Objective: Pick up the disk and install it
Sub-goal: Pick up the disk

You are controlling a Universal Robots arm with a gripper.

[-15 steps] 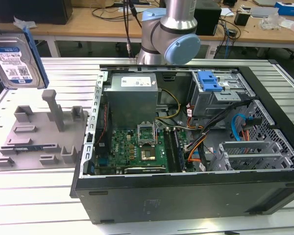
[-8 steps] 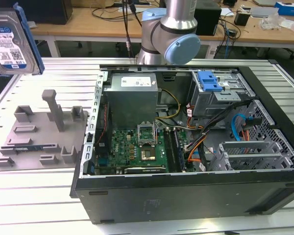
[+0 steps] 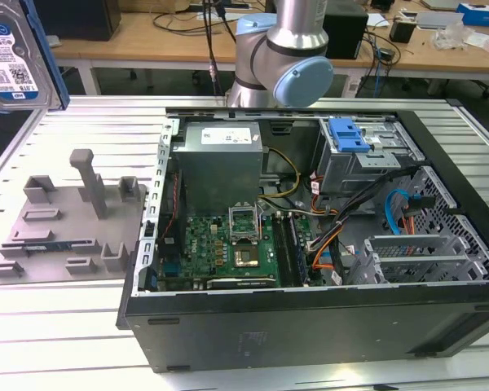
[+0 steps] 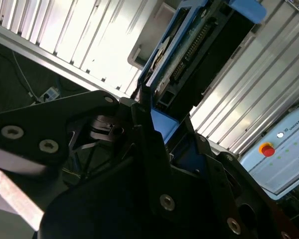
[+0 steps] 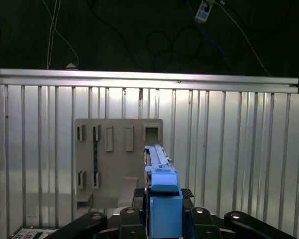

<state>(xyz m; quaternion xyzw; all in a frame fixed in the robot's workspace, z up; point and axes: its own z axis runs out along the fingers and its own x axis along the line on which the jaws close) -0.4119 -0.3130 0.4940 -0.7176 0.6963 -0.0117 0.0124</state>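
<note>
The flat silver disk in its blue plastic carrier bracket (image 3: 15, 73) is held clamped edge-on between the black gripper's (image 5: 162, 211) jaws, aloft at ten o'clock from the open black computer case (image 3: 310, 326). It is judged rigid, fairly heavy and shock-sensitive; the bracket's rails are judged the proper hold.

The disk (image 3: 12, 61) — silver, white-and-blue label, blue carrier — is aloft at the exterior view's left, label facing the camera.
</note>
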